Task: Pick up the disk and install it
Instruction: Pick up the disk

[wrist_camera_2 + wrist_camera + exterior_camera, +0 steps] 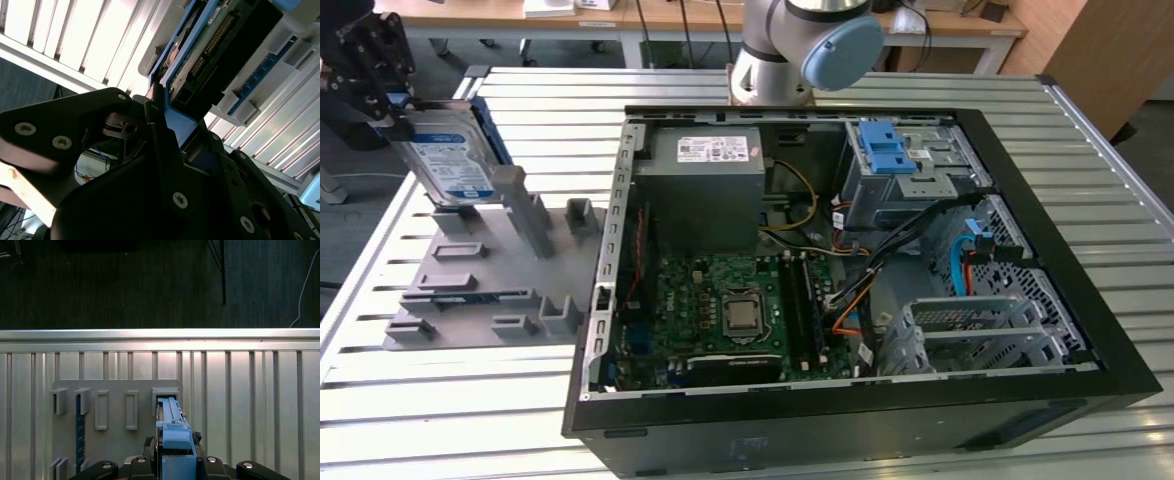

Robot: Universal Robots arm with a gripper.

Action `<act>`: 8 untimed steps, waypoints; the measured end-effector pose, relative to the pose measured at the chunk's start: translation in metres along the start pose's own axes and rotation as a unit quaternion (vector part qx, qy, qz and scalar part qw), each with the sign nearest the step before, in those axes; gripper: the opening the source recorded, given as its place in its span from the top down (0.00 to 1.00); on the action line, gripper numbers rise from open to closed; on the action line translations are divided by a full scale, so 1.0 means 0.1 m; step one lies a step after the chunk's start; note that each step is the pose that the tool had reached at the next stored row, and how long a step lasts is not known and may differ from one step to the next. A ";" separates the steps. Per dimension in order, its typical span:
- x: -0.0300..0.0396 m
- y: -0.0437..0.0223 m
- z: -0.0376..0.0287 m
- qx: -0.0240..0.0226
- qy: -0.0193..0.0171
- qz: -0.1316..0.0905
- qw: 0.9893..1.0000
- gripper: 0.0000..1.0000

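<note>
The disk (448, 158), silver with a blue-and-white label and blue rails, stands on edge at the exterior view's far left. My gripper (390, 103) is shut on its upper end. The disk's lower end sits at a slot of the grey fixture plate (474, 290); I cannot tell whether it still touches the slot. In the first wrist view the disk's blue rail (172, 432) runs out from my gripper (175, 465) over the plate's slot (165, 396). In the second wrist view the disk (220, 45) shows its connector edge, clamped in my gripper (180, 125).
An open black computer case (1067, 300) lies on the slatted metal table (454, 420). Inside are a grey power-supply box (707, 180), a motherboard (734, 310), a silver cage with a light-blue latch (887, 150) and a second metal cage (974, 330). The arm's base (801, 50) stands behind the case.
</note>
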State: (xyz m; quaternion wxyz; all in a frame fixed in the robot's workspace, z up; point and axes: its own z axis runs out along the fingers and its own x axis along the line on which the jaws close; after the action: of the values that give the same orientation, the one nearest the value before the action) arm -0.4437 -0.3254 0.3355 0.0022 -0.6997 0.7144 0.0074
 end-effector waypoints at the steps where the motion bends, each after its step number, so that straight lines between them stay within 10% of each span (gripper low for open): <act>1: 0.000 0.000 -0.004 0.000 0.000 0.000 1.000 0.64; 8: 0.000 0.000 -0.034 0.000 0.000 0.000 1.000 0.64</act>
State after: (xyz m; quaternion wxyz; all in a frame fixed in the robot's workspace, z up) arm -0.4436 -0.3254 0.3389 0.0022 -0.6997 0.7144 0.0074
